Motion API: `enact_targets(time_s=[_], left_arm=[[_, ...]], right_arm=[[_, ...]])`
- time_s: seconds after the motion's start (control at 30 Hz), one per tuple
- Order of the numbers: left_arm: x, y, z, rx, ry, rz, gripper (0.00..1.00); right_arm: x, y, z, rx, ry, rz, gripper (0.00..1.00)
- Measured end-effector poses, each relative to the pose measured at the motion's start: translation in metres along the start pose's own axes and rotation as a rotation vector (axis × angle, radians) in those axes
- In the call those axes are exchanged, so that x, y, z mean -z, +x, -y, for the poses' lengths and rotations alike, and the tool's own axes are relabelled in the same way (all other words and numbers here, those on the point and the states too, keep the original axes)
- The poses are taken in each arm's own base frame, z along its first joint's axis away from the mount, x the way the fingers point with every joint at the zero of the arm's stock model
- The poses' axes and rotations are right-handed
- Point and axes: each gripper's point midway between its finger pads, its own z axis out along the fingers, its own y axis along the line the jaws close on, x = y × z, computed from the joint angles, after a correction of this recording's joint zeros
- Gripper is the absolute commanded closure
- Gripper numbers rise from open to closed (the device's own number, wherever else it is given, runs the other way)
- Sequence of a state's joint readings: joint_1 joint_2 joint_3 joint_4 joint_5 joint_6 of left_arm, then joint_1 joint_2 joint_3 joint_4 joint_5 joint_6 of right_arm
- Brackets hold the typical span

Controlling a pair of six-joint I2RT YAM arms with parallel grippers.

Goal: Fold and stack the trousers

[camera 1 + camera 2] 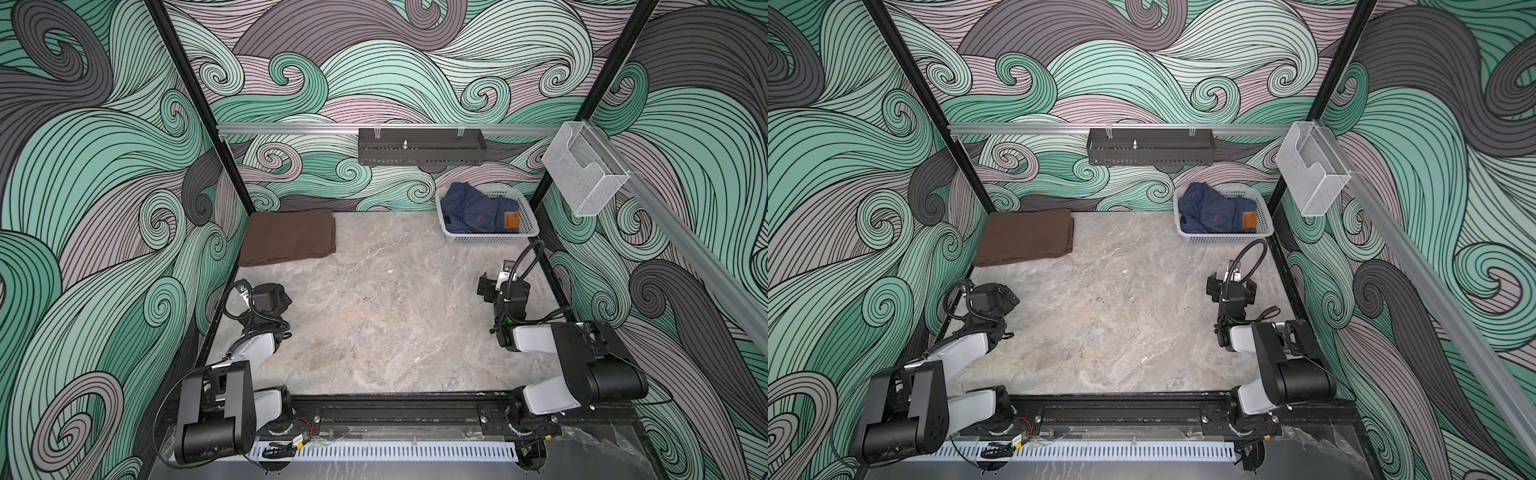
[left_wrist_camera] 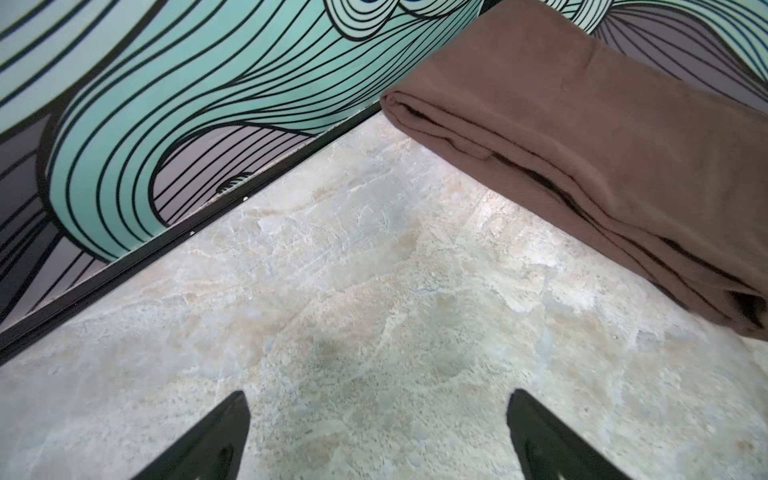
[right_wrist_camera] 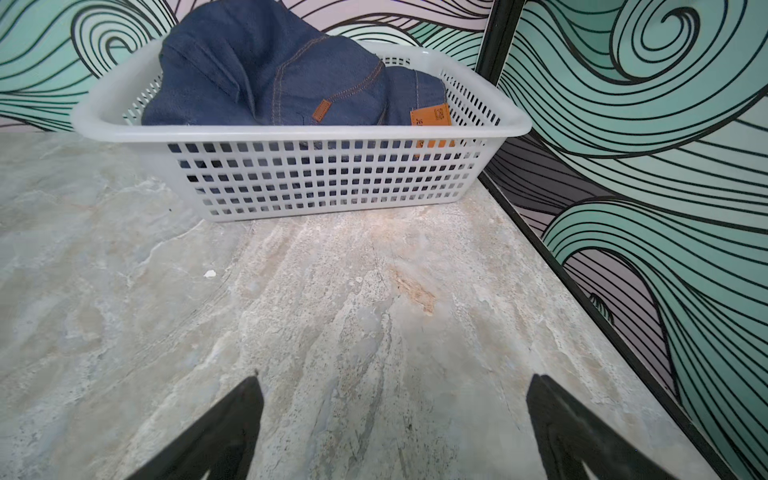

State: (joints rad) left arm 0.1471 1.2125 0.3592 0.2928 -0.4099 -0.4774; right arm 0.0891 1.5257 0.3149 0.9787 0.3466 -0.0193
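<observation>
The trousers (image 1: 286, 237) (image 1: 1025, 237) are dark brown and lie folded into a flat rectangle in the far left corner of the marble table, against the walls. The left wrist view shows their layered folded edge (image 2: 582, 137). My left gripper (image 1: 282, 297) (image 2: 376, 399) hovers open over bare table, a short way nearer than the trousers, with nothing between its fingers. My right gripper (image 1: 488, 286) (image 3: 395, 382) is open and empty too, over bare table in front of the white basket (image 1: 528, 224) (image 3: 291, 133).
Crumpled blue jeans (image 1: 478, 212) (image 3: 270, 75) fill the white basket at the far right corner. A black metal tray (image 1: 419, 151) hangs on the back rail. A clear wire holder (image 1: 582, 174) hangs on the right rail. Patterned walls close in three sides of the table.
</observation>
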Motion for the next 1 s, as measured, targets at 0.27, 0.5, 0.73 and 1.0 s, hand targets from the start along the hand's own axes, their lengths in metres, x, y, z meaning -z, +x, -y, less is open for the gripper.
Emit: enact_targets(time_s=[0.27,0.5,0.73,1.0], left_arm=[[0.001,-0.027,0.012,-0.042,0.043,0.112,0.01],[-0.018,-0.017,0.023,-0.116,0.068,0.099,0.01],[-0.022,-0.010,0.067,-0.262,0.187,0.078,0.01],[-0.026,0.004,0.089,-0.363,0.274,0.070,0.01]], right_arm=[[-0.005,0.008,-0.005,-0.026,-0.073,-0.035,0.00],[-0.011,0.001,-0.009,-0.035,-0.107,-0.037,0.00],[-0.011,0.004,-0.012,-0.032,-0.120,-0.049,0.00],[-0.011,0.005,-0.013,-0.031,-0.126,-0.054,0.00]])
